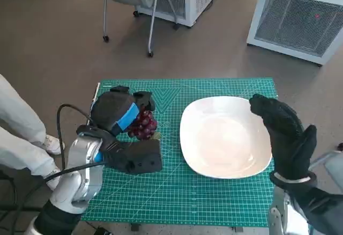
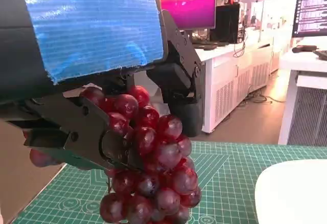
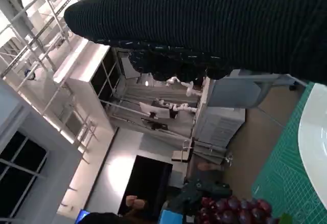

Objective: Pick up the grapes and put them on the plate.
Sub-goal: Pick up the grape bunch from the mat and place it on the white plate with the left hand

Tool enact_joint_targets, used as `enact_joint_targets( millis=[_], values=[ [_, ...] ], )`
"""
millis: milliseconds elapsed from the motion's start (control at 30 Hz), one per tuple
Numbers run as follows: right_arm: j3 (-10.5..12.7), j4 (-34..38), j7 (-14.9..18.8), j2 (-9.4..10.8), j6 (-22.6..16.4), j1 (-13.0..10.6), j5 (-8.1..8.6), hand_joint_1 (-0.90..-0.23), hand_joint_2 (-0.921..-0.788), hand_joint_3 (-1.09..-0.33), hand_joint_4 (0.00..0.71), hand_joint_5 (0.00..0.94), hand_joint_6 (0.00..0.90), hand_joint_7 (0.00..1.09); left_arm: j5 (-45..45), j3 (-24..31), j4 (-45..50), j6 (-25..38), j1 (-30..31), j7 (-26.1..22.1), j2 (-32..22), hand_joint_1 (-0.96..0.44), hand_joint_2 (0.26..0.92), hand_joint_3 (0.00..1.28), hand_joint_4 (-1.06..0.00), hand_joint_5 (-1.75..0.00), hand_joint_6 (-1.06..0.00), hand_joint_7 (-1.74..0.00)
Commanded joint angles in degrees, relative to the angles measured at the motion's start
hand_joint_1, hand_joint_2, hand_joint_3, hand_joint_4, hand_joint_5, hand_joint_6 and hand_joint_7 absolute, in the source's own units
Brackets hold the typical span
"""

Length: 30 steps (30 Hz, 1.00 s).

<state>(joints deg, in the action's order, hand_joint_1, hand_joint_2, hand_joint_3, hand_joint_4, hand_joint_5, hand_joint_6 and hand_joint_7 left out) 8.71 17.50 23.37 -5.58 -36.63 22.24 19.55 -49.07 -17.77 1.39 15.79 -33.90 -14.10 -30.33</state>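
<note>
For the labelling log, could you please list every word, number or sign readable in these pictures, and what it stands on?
None can be read.
Green gridded cutting mat: its fine white ruler markings are too small to read.
Dark computer monitor with rows of text: the lines are blurred.
Magenta computer screen: no text shows.

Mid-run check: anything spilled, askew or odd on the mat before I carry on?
Nothing stands out. The left hand holds the grapes as one intact bunch, no loose grapes showing on the green mat. The white plate sits flat on the mat, nothing on it, with the right hand over its edge, holding nothing.
</note>
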Motion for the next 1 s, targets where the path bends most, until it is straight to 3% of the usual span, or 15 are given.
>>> enact_joint_targets(
  millis=[33,267,567,733,833,933,1000],
  values=[
    [0.2,0.5,0.0,0.2,0.5,-0.5,0.07,-0.474,-0.921,-0.551,0.658,0.013,0.248,0.81,-1.1,0.0,1.9,0.3,-1.7,-1.3,0.6,0.0,0.903,0.05,-0.73,-1.28,-0.75,-0.87],
    [0.5,0.1,0.0,-0.1,0.7,-0.8,0.16,-0.474,-0.921,-0.55,0.658,0.013,0.249,0.81,-2.8,-1.1,3.7,1.1,-5.2,-4.0,2.5,0.0,0.918,0.07,-0.66,-1.21,-0.66,-1.13],
    [0.8,0.1,0.1,-0.3,0.8,-1.1,0.34,-0.476,-0.921,-0.549,0.658,0.013,0.25,0.81,-5.6,-3.1,5.3,0.2,-11.5,-5.8,6.2,0.0,0.92,0.07,-0.69,-1.21,-0.63,-1.11],
    [0.7,-0.2,-0.1,-0.3,0.7,-1.5,0.22,-0.48,-0.921,-0.548,0.658,0.013,0.251,0.81,-6.5,-4.6,4.1,-1.2,-15.4,-5.5,8.8,0.0,0.91,0.18,-0.55,-1.33,-0.55,-1.26],
    [0.8,-0.5,-0.2,-0.4,0.7,-1.8,0.16,-0.481,-0.921,-0.548,0.658,0.013,0.251,0.81,-6.8,-5.6,3.0,-2.0,-17.6,-5.5,10.2,0.01,0.788,0.43,-0.5,-1.49,-0.55,-1.23],
    [0.9,-0.9,-0.3,-0.5,0.7,-2.2,0.05,-0.482,-0.921,-0.548,0.658,0.013,0.251,0.81,-6.9,-6.3,1.7,-3.2,-19.7,-5.2,11.6,0.0,0.628,0.73,-0.52,-1.52,-0.51,-1.41],
    [1.0,-1.2,-0.4,-0.6,0.7,-2.5,0.04,-0.483,-0.921,-0.547,0.658,0.013,0.251,0.81,-6.8,-6.7,1.0,-4.2,-20.9,-4.8,12.5,0.0,0.562,0.85,-0.54,-1.5,-0.48,-1.51]
  ],
)
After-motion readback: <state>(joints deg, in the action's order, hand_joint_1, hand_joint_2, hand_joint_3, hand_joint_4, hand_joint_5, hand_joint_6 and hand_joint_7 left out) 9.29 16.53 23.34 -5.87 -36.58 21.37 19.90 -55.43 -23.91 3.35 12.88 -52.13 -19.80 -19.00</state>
